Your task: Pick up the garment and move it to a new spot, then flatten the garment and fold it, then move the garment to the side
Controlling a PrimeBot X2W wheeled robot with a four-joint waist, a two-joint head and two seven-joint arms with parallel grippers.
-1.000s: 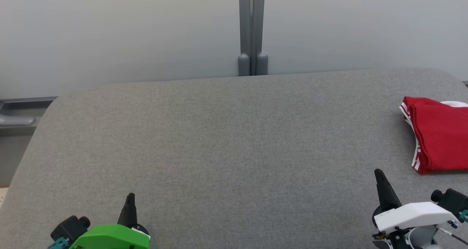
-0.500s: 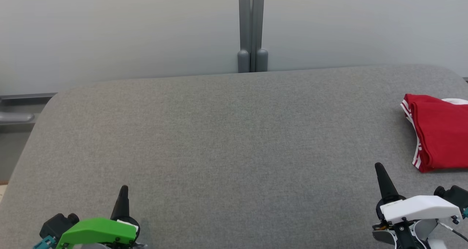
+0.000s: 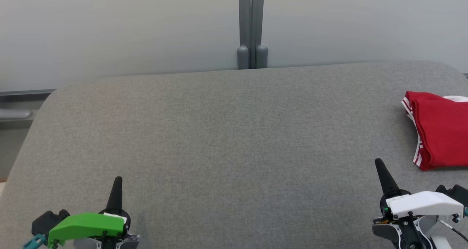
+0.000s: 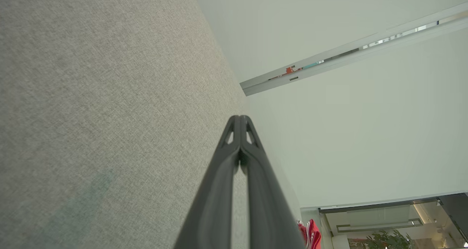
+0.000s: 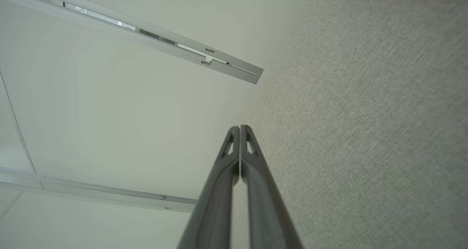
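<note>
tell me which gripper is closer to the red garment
The right gripper, white-cased: the red garment lies close by it, while the green-cased left gripper sits across the table.

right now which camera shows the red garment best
The head view: the red garment lies folded, white-striped hem visible, at the grey table's right side, partly cut by the frame. The left wrist view catches a small red sliver low down. The right wrist view looks across table and wall.

Left hand low at lower left, fingers pressed together, pointing up, green wrist cover. Right hand at lower right, also closed, white wrist cover, nothing held.
</note>
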